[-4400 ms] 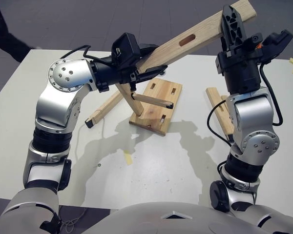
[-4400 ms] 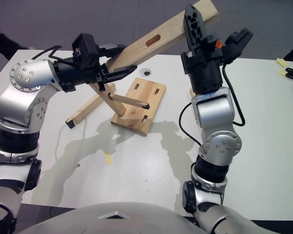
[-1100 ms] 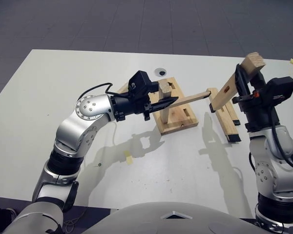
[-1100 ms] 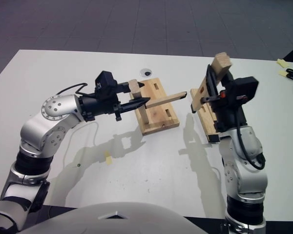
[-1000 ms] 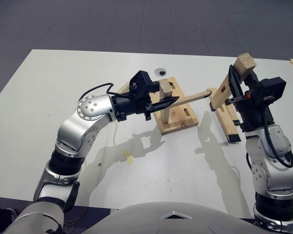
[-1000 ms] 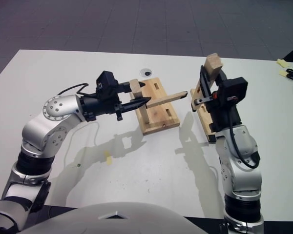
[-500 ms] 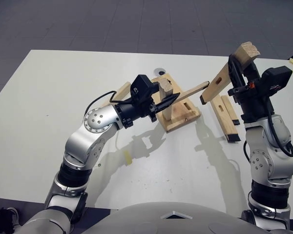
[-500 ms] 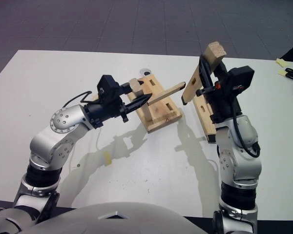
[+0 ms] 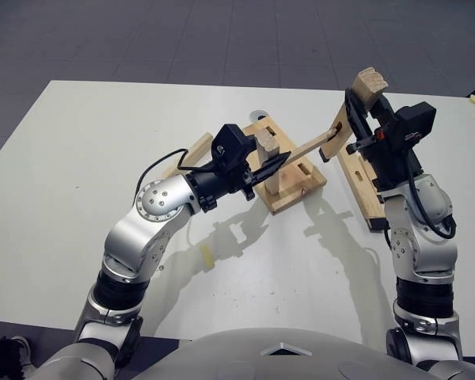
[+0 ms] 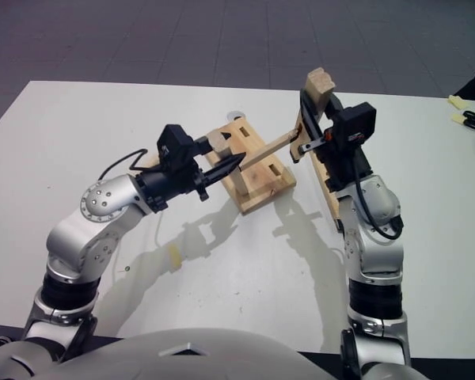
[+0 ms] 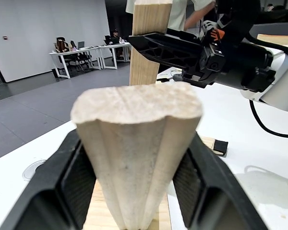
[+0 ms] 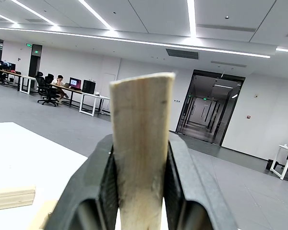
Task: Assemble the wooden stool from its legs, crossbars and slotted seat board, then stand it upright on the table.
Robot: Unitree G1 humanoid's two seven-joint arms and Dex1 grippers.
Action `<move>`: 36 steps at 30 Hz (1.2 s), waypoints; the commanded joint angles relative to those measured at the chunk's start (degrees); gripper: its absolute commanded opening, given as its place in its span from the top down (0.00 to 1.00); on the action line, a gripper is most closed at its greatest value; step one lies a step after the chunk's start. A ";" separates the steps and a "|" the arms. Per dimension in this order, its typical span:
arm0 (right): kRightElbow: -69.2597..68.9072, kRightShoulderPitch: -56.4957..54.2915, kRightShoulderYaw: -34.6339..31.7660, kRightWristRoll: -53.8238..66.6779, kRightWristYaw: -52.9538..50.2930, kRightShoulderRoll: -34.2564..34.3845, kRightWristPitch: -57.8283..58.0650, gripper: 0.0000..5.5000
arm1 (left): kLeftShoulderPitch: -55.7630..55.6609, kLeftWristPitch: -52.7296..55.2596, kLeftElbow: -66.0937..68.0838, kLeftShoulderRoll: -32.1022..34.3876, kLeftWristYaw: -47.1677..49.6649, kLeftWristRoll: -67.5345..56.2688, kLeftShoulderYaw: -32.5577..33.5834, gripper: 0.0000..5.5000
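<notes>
My left gripper (image 9: 267,165) is shut on a short wooden leg (image 9: 267,142), standing in a slot of the seat board (image 9: 301,180) lying on the table. A crossbar (image 9: 305,147) sticks out of that leg toward the right. My right gripper (image 9: 356,127) is shut on a second leg (image 9: 369,81), held nearly upright. The crossbar's tip meets this leg's side at its slot; whether it is inside I cannot tell. In the left wrist view the leg's end (image 11: 137,143) sits clamped between both fingers. In the right wrist view the other leg (image 12: 141,143) is likewise clamped.
A loose leg (image 9: 362,190) lies flat on the white table to the right of the seat board. Another wooden piece (image 9: 191,150) lies behind my left gripper. A round hole (image 9: 259,115) is behind the board, and a yellow tape scrap (image 9: 207,255) lies near the front.
My right gripper has carried its leg left and lower, bringing its slot to the crossbar's tip. The left arm has shifted only slightly with its leg.
</notes>
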 commanded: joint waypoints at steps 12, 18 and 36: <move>-3.57 5.20 -1.01 -0.07 -1.13 1.16 1.06 0.81 | 2.01 3.92 -1.04 0.61 0.21 0.25 -1.14 0.63; -3.91 4.08 -0.77 0.50 -1.04 1.54 2.11 0.81 | 2.88 3.69 -1.63 0.73 0.68 0.98 -1.57 0.63; -8.54 4.67 2.61 1.56 2.01 1.94 4.01 0.81 | 4.95 0.13 -0.77 3.48 -0.04 5.93 -5.71 0.63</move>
